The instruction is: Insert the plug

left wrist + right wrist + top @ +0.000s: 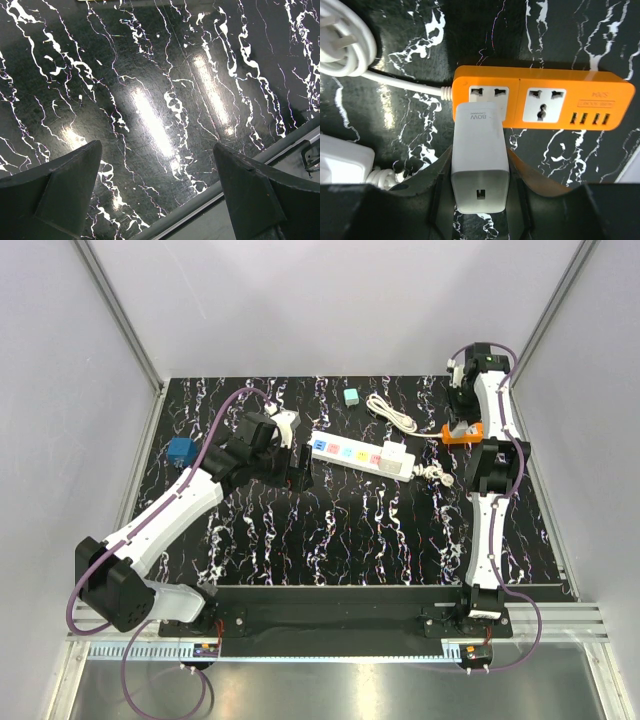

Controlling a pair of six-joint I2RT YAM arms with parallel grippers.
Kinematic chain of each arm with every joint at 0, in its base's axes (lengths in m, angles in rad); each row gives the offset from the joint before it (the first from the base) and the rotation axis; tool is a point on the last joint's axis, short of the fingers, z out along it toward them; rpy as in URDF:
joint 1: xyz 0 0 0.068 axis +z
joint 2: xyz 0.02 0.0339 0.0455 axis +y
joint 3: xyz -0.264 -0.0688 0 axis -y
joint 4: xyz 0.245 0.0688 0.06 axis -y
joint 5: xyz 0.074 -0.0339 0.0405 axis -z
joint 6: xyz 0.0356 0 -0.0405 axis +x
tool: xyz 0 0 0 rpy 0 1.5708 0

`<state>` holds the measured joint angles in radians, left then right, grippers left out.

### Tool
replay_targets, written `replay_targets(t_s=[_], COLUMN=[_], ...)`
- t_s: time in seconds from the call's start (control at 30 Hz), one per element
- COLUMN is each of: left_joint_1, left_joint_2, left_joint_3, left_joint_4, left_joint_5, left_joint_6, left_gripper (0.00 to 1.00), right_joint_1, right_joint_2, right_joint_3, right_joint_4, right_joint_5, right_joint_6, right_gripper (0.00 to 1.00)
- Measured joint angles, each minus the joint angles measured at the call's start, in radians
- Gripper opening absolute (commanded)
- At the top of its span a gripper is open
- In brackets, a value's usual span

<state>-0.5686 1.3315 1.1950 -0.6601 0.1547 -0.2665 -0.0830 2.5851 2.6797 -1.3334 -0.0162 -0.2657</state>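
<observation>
My right gripper (480, 169) is shut on a white charger plug (480, 150), one finger on each side of its body. The plug's front end lies over the lower edge of the left socket of an orange power strip (545, 105); its prongs are hidden, so I cannot tell whether they are in. In the top view that strip (463, 434) lies at the far right, under the right gripper (462, 420). My left gripper (296, 466) stands open and holds nothing, just left of a white power strip (360, 455). In the left wrist view its fingers (60, 190) frame bare marble.
A coiled white cable (392, 412) and a small teal cube (351, 397) lie behind the white strip. A blue box (181, 452) sits at the left edge. The orange strip's white cord (405, 85) runs left toward the coil (345, 45). The table's edge rail (225, 195) shows under the left gripper.
</observation>
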Motion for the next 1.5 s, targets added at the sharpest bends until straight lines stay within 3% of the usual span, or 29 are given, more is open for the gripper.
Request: replay_targets(t_s=[0.53, 1.5], left_joint_1=[0.000, 0.000], left_joint_2=[0.009, 0.013], left_joint_3=[0.000, 0.000], left_joint_4=[0.000, 0.000], left_joint_5=[0.003, 0.006], left_joint_6=[0.000, 0.000], left_gripper=[0.99, 0.99], right_joint_1=[-0.058, -0.052], right_joint_2=[0.031, 0.044], right_joint_3=[0.024, 0.024], right_joint_4=[0.005, 0.010], right_joint_5=[-0.032, -0.109], right_joint_6=[-0.013, -0.019], right_gripper=[0.00, 0.00])
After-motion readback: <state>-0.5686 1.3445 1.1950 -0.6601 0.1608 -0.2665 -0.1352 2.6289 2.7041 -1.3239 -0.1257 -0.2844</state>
